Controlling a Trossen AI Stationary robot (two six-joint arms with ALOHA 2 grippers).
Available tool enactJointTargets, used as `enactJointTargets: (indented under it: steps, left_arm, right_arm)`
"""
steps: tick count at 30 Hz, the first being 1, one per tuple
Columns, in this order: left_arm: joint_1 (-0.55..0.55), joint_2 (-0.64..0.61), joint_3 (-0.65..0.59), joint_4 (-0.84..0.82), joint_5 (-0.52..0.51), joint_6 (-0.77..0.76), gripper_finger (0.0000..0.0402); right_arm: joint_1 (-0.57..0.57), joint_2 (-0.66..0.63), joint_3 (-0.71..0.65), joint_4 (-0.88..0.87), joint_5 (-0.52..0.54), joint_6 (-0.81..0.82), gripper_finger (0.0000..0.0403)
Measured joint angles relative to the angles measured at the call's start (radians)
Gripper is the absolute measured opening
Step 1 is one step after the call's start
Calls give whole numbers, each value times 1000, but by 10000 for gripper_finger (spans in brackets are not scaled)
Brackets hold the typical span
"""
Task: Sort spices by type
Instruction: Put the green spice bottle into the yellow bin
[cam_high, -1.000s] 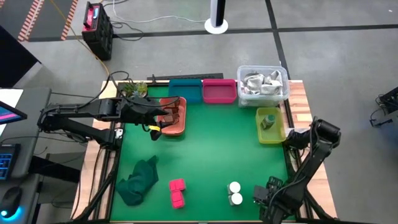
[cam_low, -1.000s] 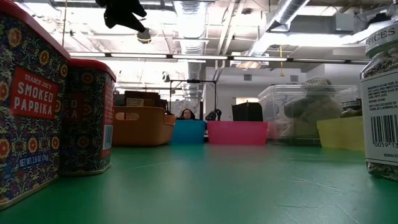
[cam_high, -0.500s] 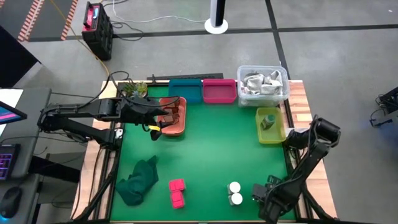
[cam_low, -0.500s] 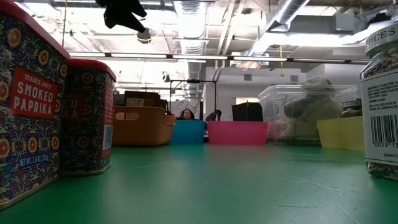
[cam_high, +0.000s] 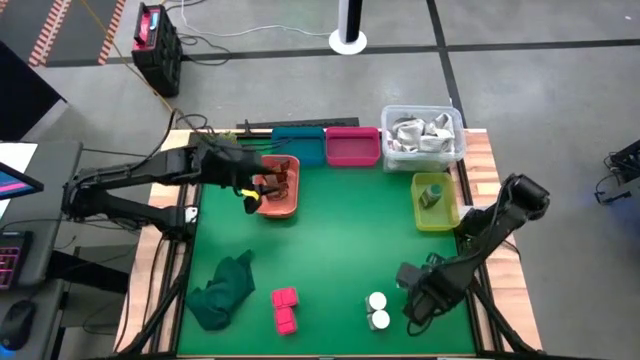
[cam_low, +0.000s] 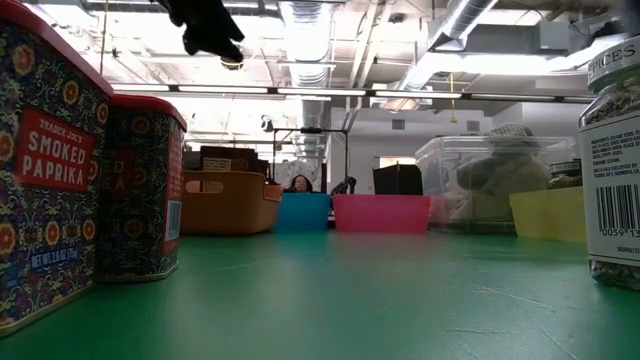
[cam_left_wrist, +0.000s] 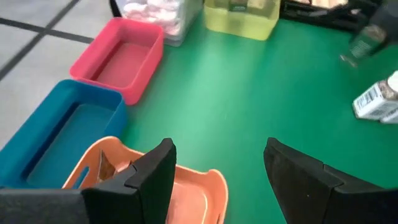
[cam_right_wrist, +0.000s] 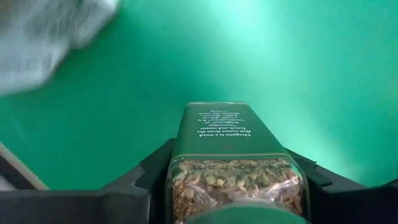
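**Oregano jar held on the right, left arm over the orange tray**

Green felt covers the worktop (cam_high: 340, 240), with wooden edges showing at both sides and grey floor beyond. From my remote seat I see a row of bins along the far edge: a blue bin (cam_high: 297, 146), a pink bin (cam_high: 352, 146) and a clear tub (cam_high: 423, 135) of shiny packets. Just in front of the tub sits a yellow bin (cam_high: 437, 203) with one greenish jar (cam_high: 433, 194) inside it.

My left gripper (cam_left_wrist: 217, 174) hangs above the orange tray (cam_high: 277, 188) at the far left of the worktop; the reddish-brown pieces (cam_high: 283, 180) lie in that tray. Its jaws stand open with nothing between them, and past them the wrist view shows the tray's rim, the blue and pink bins and bare green felt.

My right gripper (cam_high: 420, 290) is over the near right part of the worktop, just beside the two white-topped jars (cam_high: 377, 311), which stand touching one another. Its jaws are closed on the second greenish jar (cam_right_wrist: 235, 168); the wrist view shows the green label and dried flakes behind the glass, with felt below.

Near the front edge the two magenta boxes (cam_high: 285, 308) stand together, and the low view reads "Smoked Paprika" on the closer one. A dark green cloth (cam_high: 224, 291) lies crumpled to their left.

In the low view a person (cam_low: 298, 184) shows far off behind the blue bin.
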Motion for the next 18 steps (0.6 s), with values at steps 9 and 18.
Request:
enactJointTargets:
  steps: [9, 18]
  left_arm:
    - [98, 82, 0, 37, 194, 126, 233]
    - [111, 77, -18, 44, 200, 225, 233]
  right_arm:
    - [-204, -158, 0, -44, 1, -6, 226]
    - [-428, -319, 1, -184, 2, 107, 227]
